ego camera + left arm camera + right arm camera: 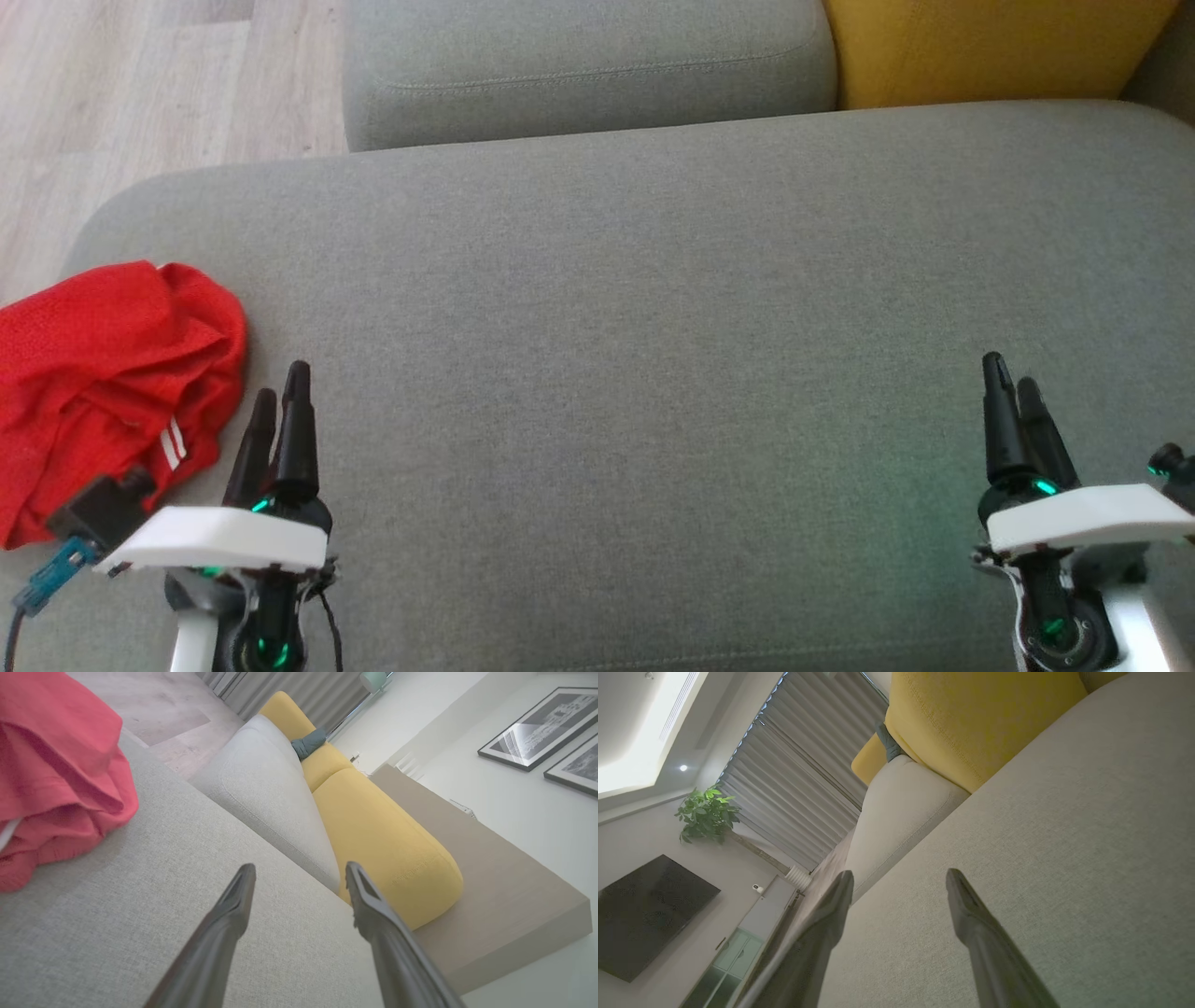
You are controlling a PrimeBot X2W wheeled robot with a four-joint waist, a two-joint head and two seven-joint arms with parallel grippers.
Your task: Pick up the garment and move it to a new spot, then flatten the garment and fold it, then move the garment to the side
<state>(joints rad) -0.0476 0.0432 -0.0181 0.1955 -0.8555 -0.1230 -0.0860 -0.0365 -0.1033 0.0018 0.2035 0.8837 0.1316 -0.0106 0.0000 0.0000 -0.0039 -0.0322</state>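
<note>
Lying bunched: garment (103, 373), long axis unclear | left fingers (297, 420) spread, empty | right fingers (997, 411) spread, empty

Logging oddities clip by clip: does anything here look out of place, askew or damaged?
Only the red mesh garment with white stripes: it lies crumpled in a heap at the left end of the grey fabric sofa cushion, not flat. The left gripper and right gripper hover open, holding nothing. No damage shows.
</note>
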